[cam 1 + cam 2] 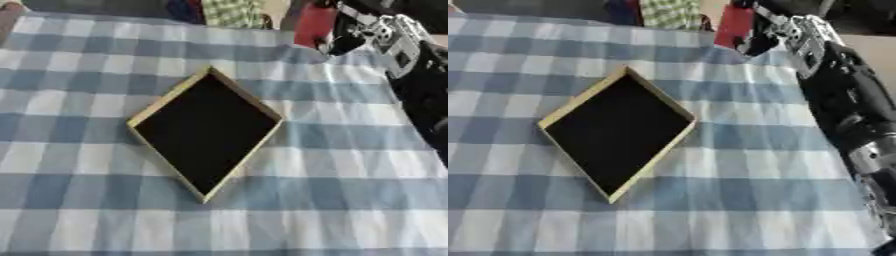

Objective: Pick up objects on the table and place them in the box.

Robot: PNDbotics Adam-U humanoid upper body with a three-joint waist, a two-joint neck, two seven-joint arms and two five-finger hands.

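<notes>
A shallow box with a tan rim and a black inside lies cornerwise in the middle of the blue-and-white checked tablecloth; nothing shows inside it. My right arm comes in from the right side and reaches to the far right of the table. There my right hand has its dark fingers curled against the right side of an upright red flat object at the table's far edge. My left hand is out of sight.
Past the far edge of the table lie a green-checked cloth and a dark blue and red thing. The black right forearm stretches over the table's right side. The tablecloth covers the whole surface.
</notes>
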